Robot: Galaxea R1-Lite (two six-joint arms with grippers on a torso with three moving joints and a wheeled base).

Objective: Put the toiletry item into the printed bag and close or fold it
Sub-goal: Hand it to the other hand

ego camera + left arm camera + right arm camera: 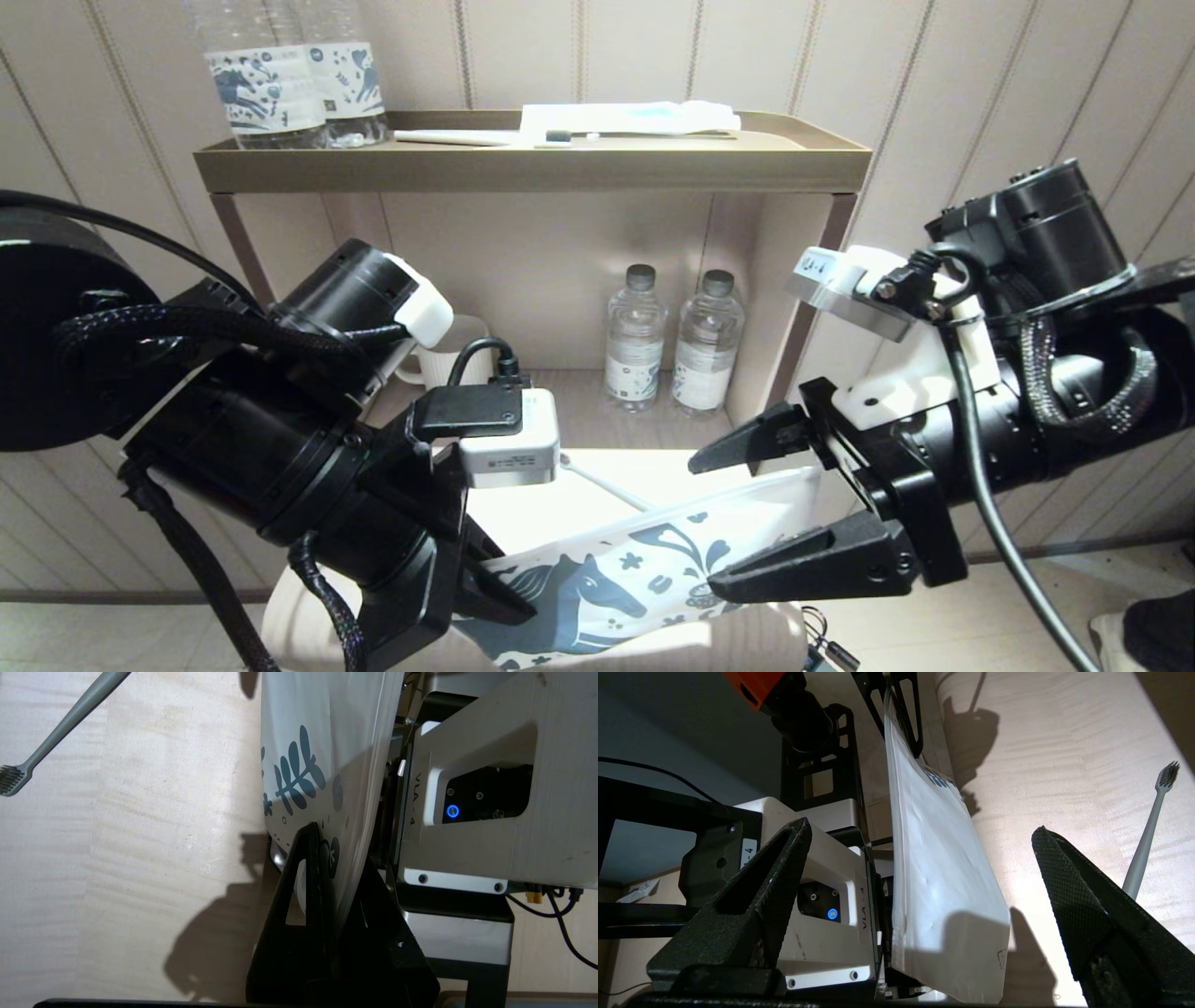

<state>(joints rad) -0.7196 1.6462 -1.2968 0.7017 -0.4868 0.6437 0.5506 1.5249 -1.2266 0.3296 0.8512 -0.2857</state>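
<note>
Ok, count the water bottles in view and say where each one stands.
4. Two stand side by side on the lower shelf: left bottle, right bottle. Two more stand on the top tray's left end: and. The arms may hide others.

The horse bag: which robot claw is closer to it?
Left. The left claw is shut on one end of the printed bag; the right claw is open around the other end, not gripping.

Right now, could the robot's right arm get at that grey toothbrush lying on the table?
Probably yes: the right tool is open, and the toothbrush lies bare on the table, beside the printed bag.
</note>
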